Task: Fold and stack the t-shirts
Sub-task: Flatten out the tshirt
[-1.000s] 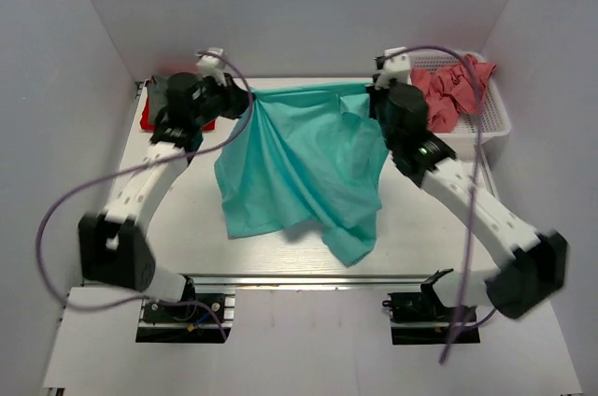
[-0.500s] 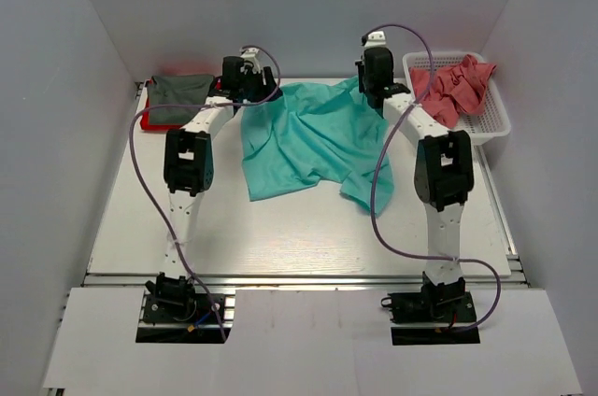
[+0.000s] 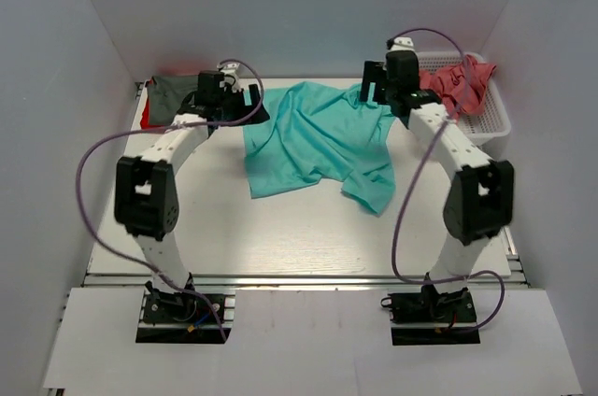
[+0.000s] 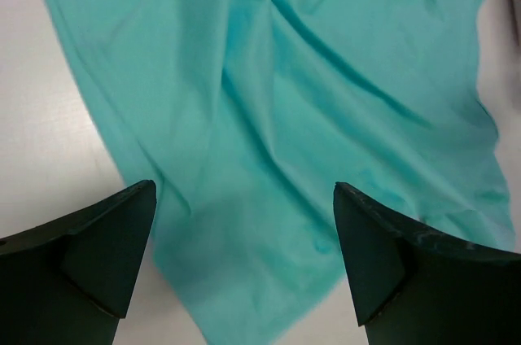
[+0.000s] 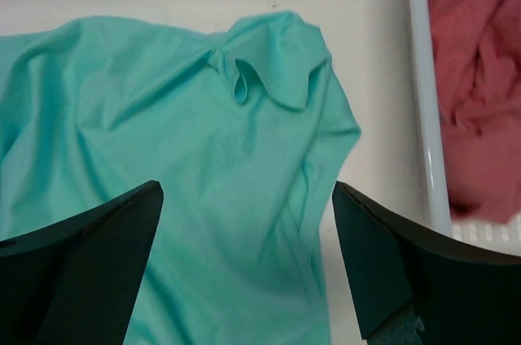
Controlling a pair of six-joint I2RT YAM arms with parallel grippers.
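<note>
The teal-green t-shirt (image 3: 318,139) lies rumpled and unfolded on the white table, its far edge towards the back wall. My left gripper (image 3: 245,102) hovers open above its far left edge, and the left wrist view shows the cloth (image 4: 309,101) below the wide-apart fingers (image 4: 106,247). My right gripper (image 3: 374,92) is open over the far right corner, with the shirt (image 5: 187,141) under it and nothing between the jaws. A dark grey t-shirt (image 3: 177,92) sits folded on a red one (image 3: 147,118) at the back left. Salmon-pink t-shirts (image 3: 453,88) fill the basket.
The white mesh basket (image 3: 495,123) stands at the back right; its wall (image 5: 427,101) and the pink cloth (image 5: 476,76) show beside the right gripper. Grey walls close in the table on three sides. Purple cables loop off both arms.
Both grippers have opened and let go of the teal shirt, which was stretched between them and has dropped onto the table. Both arms have come down at the far end.
</note>
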